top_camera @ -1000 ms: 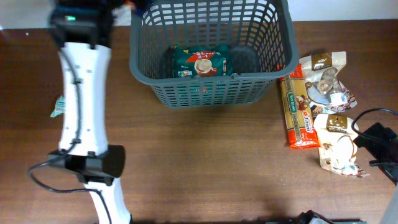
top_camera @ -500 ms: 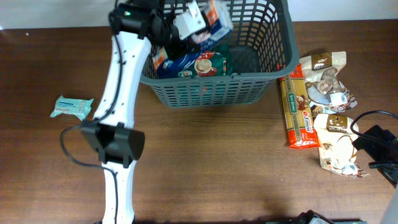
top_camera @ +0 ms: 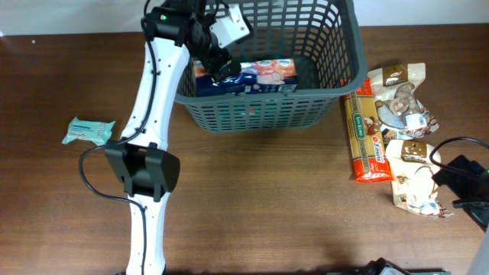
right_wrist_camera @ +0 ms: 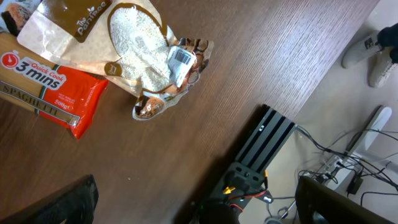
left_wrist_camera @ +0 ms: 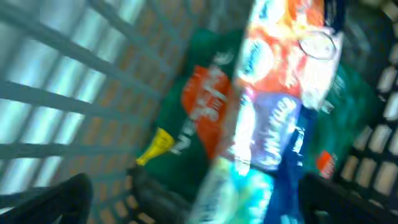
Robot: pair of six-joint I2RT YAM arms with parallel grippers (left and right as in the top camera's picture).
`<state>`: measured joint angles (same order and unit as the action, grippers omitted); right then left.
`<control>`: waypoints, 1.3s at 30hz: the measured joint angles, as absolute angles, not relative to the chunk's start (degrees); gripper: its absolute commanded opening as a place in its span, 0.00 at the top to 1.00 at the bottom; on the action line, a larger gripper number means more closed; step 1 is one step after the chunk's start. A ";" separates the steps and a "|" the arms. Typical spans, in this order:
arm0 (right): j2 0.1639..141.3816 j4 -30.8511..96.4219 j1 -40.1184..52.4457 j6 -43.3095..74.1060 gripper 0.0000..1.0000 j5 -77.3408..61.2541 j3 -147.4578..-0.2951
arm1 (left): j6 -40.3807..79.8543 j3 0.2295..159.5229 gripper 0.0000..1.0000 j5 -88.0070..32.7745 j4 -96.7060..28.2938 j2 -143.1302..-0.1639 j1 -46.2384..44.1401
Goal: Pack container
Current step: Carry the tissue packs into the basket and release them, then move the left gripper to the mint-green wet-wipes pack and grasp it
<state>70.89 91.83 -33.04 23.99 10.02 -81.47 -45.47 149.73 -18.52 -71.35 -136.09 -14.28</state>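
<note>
- Left gripper [left_wrist_camera: 193, 186]: fingers spread wide, grasping nothing, inside the container [top_camera: 260, 114].
- Directly below it lies a blue-and-orange packet [top_camera: 256, 72], on top of a green packet [left_wrist_camera: 199, 106].
- Right gripper [right_wrist_camera: 196, 190]: spread, empty.
- Container at the far centre of the wooden table [top_camera: 267, 198]; spaghetti pack [top_camera: 365, 137] just beside its right wall, teal packet [top_camera: 89, 131] well to its left.

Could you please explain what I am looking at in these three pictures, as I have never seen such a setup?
These are two robot arms with two-finger grippers at a table. One picture looks down from above; the other two come from a camera on each wrist. The left gripper hangs open over the basket, above a blue packet lying on a green packet. The right gripper, also open, holds nothing and looks at spaghetti and a rice bag. A teal packet lies left of the basket.
</note>
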 measured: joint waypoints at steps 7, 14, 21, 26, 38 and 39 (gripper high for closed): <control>70.89 91.98 -33.04 23.90 0.01 10.04 -81.47 | -29.34 161.69 0.76 -18.28 -62.67 -135.22 -12.19; 70.89 92.01 -33.04 23.51 0.01 10.02 -81.47 | -0.30 170.01 0.93 -11.53 -68.18 -129.86 1.23; 70.89 91.77 -33.04 23.33 0.01 9.98 -81.47 | 30.63 167.68 0.27 1.65 -82.52 -129.58 11.40; 70.89 91.31 -33.04 23.35 0.01 9.89 -81.47 | 43.51 161.69 0.01 6.87 -83.09 -129.78 12.32; 70.89 91.29 -33.04 23.29 0.01 9.76 -81.47 | 74.65 134.08 0.04 16.71 -79.44 -129.86 12.36; 70.89 91.29 -33.04 23.27 0.01 9.76 -81.47 | 75.57 132.16 0.03 16.95 -78.70 -129.86 12.36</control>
<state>70.89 91.29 -33.04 23.27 9.76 -81.47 75.57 132.16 16.95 -78.70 -129.86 12.36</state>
